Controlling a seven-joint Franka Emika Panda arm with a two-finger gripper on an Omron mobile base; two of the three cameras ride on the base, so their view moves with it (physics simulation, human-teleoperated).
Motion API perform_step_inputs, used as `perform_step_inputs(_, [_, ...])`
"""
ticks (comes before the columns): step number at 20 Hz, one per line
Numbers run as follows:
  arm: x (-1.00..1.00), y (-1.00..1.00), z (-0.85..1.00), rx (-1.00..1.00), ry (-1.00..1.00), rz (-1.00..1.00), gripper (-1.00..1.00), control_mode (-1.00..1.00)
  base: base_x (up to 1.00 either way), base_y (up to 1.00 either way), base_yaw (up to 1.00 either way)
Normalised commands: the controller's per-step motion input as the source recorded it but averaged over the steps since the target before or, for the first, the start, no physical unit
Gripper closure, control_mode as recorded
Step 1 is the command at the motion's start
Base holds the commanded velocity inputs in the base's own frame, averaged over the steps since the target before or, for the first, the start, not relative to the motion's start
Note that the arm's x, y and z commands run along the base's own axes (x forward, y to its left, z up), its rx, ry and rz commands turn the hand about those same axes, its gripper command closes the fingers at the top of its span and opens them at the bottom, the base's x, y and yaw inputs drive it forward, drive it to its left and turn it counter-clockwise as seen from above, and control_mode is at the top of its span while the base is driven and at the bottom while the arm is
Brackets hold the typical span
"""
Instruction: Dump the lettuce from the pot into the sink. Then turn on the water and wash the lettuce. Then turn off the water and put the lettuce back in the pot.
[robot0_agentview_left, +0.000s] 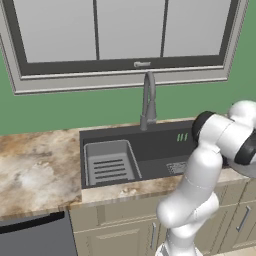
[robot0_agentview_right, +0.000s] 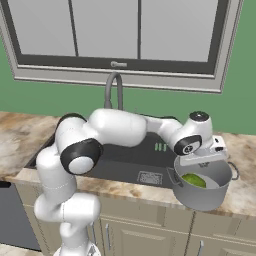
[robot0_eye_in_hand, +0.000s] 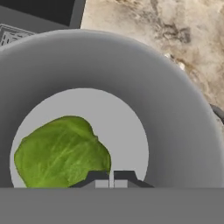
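On the left, the marble worktop (robot0_agentview_left: 35, 160) is running beside the sink (robot0_agentview_left: 150, 145), and a light-grey slotted rack (robot0_agentview_left: 110, 162) is sitting in the left part of the dark basin. The grey gooseneck faucet (robot0_agentview_left: 148, 100) is standing upright behind the sink, under the window (robot0_agentview_left: 120, 35).

In the right base view the arm is rising from the lower left, bending at its dark elbow joint, and then reaching almost level to the right, across the front of the sink (robot0_agentview_right: 130, 160). At the end the wrist is turning downward, so the hand is pointing down into the pot (robot0_agentview_right: 202, 192).

The pot is standing upright on the worktop (robot0_agentview_right: 242, 150), just beside the right end of the sink, near the front edge. The lettuce (robot0_agentview_right: 194, 180) is lying inside the pot, on the bottom.

In the hand view the camera is looking straight down into the pot (robot0_eye_in_hand: 183, 131). The lettuce (robot0_eye_in_hand: 61, 153) is lying on the left part of the pot floor. The gripper (robot0_eye_in_hand: 111, 177) is hanging over the floor just beside the right edge of the lettuce. The jaws are standing almost together, and a narrow strip of the pot floor is showing between them.
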Motion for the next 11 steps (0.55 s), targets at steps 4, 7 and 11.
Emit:
perform_step_inputs(4, [0.0, 0.0, 0.07, 0.0, 0.0, -0.04, -1.0, -1.0, 0.0, 0.0, 0.0])
perform_step_inputs(7, [-0.04, -0.05, 0.19, 0.0, 0.0, -0.05, -1.0, -1.0, 0.0, 0.0, 0.0])
perform_step_inputs(11, [-0.27, -0.06, 0.48, 0.02, 0.0, -0.06, -1.0, -1.0, 0.0, 0.0, 0.0])
